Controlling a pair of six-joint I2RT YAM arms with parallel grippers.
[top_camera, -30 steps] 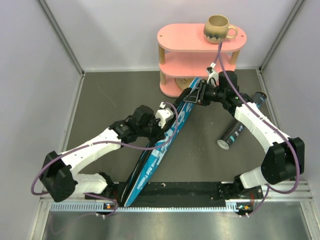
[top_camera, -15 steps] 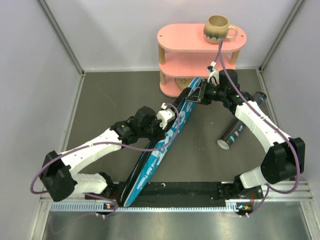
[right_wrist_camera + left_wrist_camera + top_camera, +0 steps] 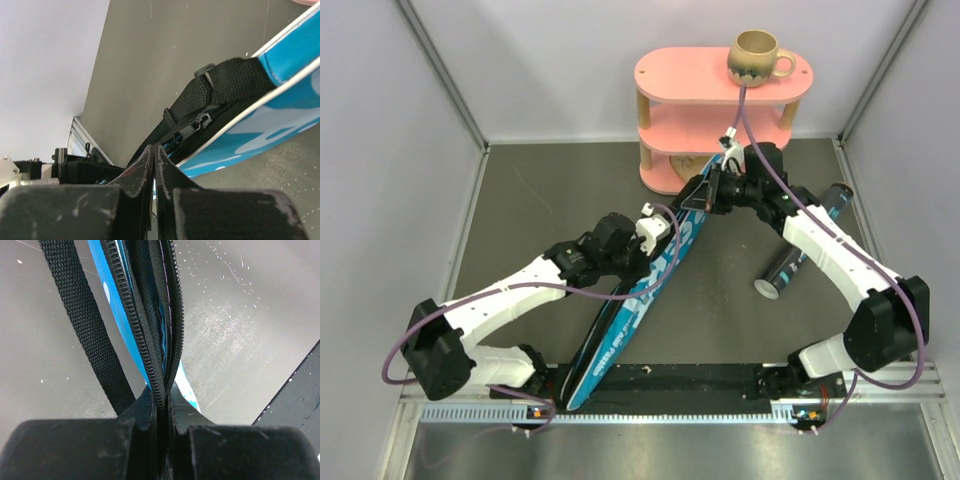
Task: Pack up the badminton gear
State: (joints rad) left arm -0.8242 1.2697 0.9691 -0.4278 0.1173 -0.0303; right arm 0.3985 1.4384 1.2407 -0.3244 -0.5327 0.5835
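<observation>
The blue racket cover [image 3: 630,320] stands on its edge, running diagonally from the near rail up to the pink shelf. My left gripper [image 3: 655,228] is shut on the cover's black zipper edge [image 3: 150,340], which runs straight between the jaws [image 3: 161,390]. A black strap [image 3: 85,325] hangs beside it. My right gripper [image 3: 703,197] is at the cover's far end. Its jaws [image 3: 155,146] are shut with nothing visible between them. The zipper pull [image 3: 192,127] lies just beyond the tips, under the strap end [image 3: 225,80]. The long black tube [image 3: 798,255] lies on the table to the right.
The pink three-tier shelf [image 3: 720,90] stands at the back, right behind the cover's far end, with a beige mug [image 3: 756,55] on top. Grey walls close in both sides. A black rail [image 3: 670,378] runs along the near edge.
The right gripper's jaws have closed, and it has shifted slightly left at the cover's far end. The left arm and the cover have stayed put.
</observation>
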